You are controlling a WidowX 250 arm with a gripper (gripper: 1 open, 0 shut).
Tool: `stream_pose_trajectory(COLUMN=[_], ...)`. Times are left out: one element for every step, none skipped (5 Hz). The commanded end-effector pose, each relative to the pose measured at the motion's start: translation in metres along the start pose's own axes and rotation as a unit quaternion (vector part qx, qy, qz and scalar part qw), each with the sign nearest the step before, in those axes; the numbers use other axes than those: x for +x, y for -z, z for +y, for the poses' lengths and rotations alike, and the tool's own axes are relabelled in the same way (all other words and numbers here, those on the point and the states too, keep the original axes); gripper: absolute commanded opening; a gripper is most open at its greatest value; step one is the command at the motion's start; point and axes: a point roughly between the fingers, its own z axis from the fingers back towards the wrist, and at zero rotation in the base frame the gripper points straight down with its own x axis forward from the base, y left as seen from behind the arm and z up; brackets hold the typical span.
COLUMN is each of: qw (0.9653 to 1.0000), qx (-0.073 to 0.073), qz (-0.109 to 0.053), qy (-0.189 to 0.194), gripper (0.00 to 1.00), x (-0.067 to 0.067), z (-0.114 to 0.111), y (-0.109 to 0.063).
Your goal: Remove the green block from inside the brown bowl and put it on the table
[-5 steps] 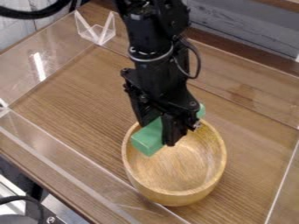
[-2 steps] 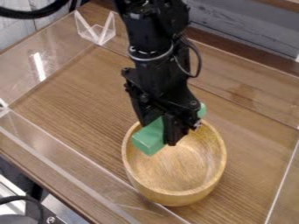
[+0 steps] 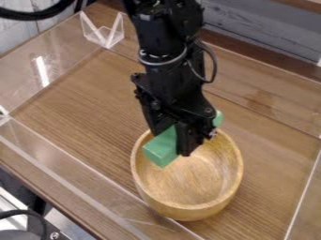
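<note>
In the camera view, the green block is sitting at the upper-left part of the brown bowl, one end showing over the pale interior and the rest disappearing beneath the gripper. The gripper is reaching down over the bowl's far side, its dark fingers closing on the block; the contact itself is partly masked by the housing, so the grip is probably firm, though its exact line is hard to read. The fingers are apparently pinching the block across its narrow width, which is leaving the long end free and would be suiting a straight lift past the thick rim. Another bit of green is peeking out on the gripper's other side, and whether it is belonging to the same block is unclear. The bowl is standing upright on the table, its open near half facing the camera, with bare wood lying to the left as a likely place for setting down. Compared with the earlier frames, hardly anything is differing: block, bowl and gripper are keeping practically the same positions, and no clear lift is showing.
</note>
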Motion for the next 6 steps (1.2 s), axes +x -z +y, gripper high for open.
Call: stream_pose_trajectory(qw=[0.9993, 0.9993, 0.9992, 0.9991, 0.999, 0.999], qx=[0.003, 0.002, 0.001, 0.001, 0.001, 0.002], qz=[-0.037, -0.039, -0.04, -0.043, -0.044, -0.045], qy=[0.0, 0.0, 0.002, 0.002, 0.004, 0.005], gripper=[0.0, 0.0, 0.0, 0.0, 0.0, 0.0], x=[0.012, 0.012, 0.012, 0.011, 0.011, 0.011], z=[0.001, 0.001, 0.003, 0.005, 0.007, 0.009], y=[-0.016, -0.016, -0.019, -0.022, -0.026, -0.03])
